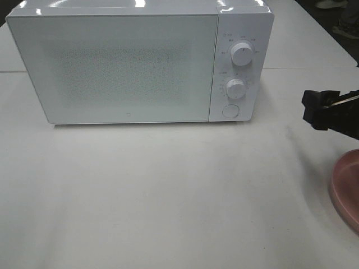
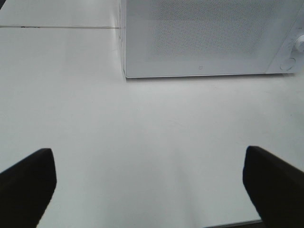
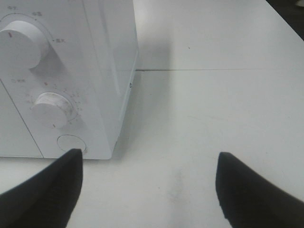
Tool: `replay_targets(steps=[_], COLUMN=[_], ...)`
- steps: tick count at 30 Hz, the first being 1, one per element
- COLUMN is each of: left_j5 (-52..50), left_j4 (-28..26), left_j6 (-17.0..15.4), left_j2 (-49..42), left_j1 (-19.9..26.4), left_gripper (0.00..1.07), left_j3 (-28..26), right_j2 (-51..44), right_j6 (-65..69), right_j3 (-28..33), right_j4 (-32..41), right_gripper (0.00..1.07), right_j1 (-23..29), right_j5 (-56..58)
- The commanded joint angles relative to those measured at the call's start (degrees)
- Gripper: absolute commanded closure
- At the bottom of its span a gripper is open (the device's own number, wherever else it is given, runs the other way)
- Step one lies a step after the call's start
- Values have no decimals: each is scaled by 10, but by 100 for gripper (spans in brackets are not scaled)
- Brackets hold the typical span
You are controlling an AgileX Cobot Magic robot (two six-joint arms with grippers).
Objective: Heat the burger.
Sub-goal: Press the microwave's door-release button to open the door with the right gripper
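Note:
The burger is out of view. A white microwave (image 1: 129,61) stands at the back of the table with its door shut. Its panel has an upper knob (image 1: 242,53), a lower knob (image 1: 235,88) and a round button (image 1: 230,110). My right gripper (image 1: 321,109) hovers to the right of the microwave, open and empty. In the right wrist view (image 3: 149,190) it faces the microwave's lower right corner and the button (image 3: 71,142). My left gripper (image 2: 149,190) is open and empty over bare table in front of the microwave (image 2: 209,38). It does not show in the exterior view.
An empty pink plate (image 1: 346,188) lies at the right edge of the table, just below my right gripper. The white table (image 1: 168,196) stretches in front of the microwave. A seam between table tops runs behind it (image 3: 213,70).

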Motion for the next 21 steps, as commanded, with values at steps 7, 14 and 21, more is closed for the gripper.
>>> replay_targets(steps=[7,14,21], left_j5=[-1,-1,-1], left_j4=[-5,-5,-5], left_j6=[0,0,0], left_j2=[-10,-10,-10], left_j1=[-1,-1,-1], left_gripper=[6,6,6], left_j3=[2,2,2], right_j2=[77,133,160], right_j6=[-94,-127,-137], right_j3=[3,2,2], right_j4=[128,251,301], right_gripper=[32,32,32], right_j1=[123,223,280], right_j5=[-124,-194,-230])
